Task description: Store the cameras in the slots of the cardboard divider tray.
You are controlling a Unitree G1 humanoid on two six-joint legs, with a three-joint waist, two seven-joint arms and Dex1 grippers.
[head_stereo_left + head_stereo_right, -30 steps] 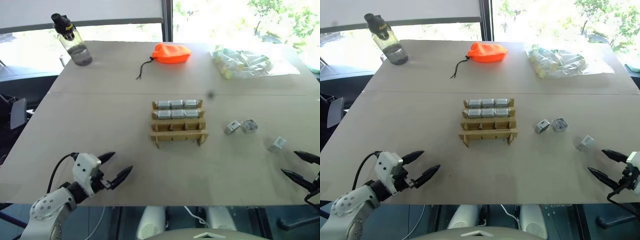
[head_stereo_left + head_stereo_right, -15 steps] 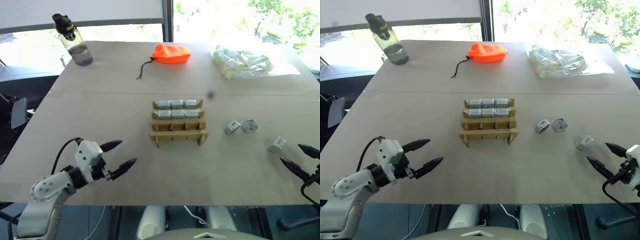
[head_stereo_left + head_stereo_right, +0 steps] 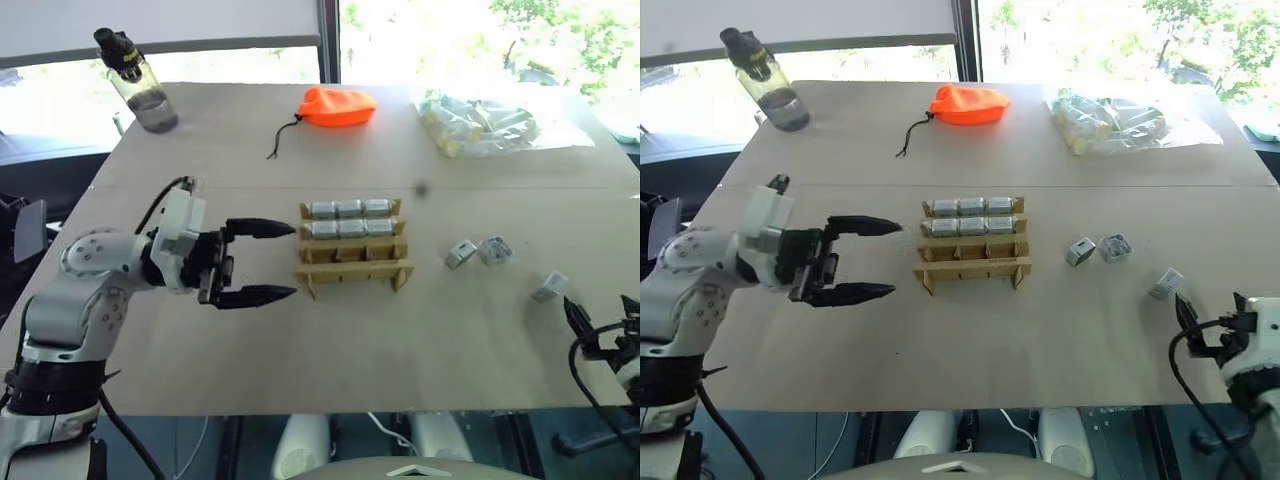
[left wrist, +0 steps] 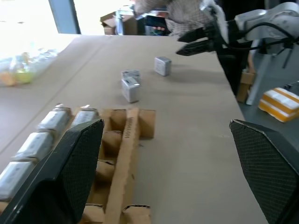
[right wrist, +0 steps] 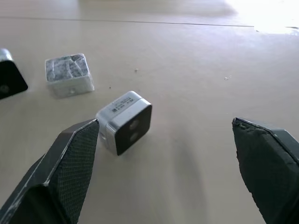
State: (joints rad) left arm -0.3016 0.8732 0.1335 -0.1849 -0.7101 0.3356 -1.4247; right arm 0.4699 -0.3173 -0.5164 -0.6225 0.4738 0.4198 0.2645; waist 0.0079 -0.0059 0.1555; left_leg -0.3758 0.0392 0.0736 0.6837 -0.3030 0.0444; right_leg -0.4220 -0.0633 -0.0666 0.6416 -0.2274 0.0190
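Tan tabletop: your left gripper, wide open and empty, points at the brown cardboard divider tray, 6 slots filled. Nudging it spills them. 3 loose silver-grey cameras lie rightward; right gripper, open and empty, could shove the nearest.

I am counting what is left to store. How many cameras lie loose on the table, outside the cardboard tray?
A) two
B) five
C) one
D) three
D: three loose cameras lie on the table to the right of the cardboard divider tray: two close together and one apart, nearer the right tool.
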